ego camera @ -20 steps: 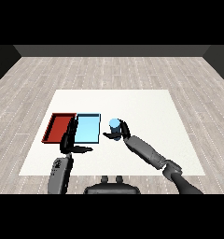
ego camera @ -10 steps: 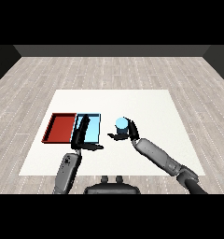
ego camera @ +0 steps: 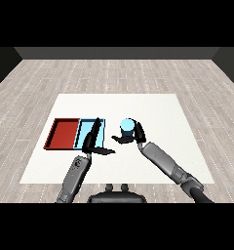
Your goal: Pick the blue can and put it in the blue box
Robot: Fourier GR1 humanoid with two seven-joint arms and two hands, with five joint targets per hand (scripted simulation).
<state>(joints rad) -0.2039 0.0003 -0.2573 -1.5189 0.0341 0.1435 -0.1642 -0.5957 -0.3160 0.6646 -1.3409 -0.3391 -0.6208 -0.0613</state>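
The blue can is held upright above the white table, just right of the light blue tray. My right hand is at the can, its fingers and thumb curled around the can's lower part from the near side. My left hand hovers over the light blue tray's near right part with its fingers straight and the thumb stuck out to the right; it hides part of the tray. It holds nothing.
A red tray lies directly left of the light blue one, touching it. Both trays have nothing visible inside. Wooden floor surrounds the table.
My left hand has moved right over the light blue tray. My right hand and the can shifted slightly right and up in the view.
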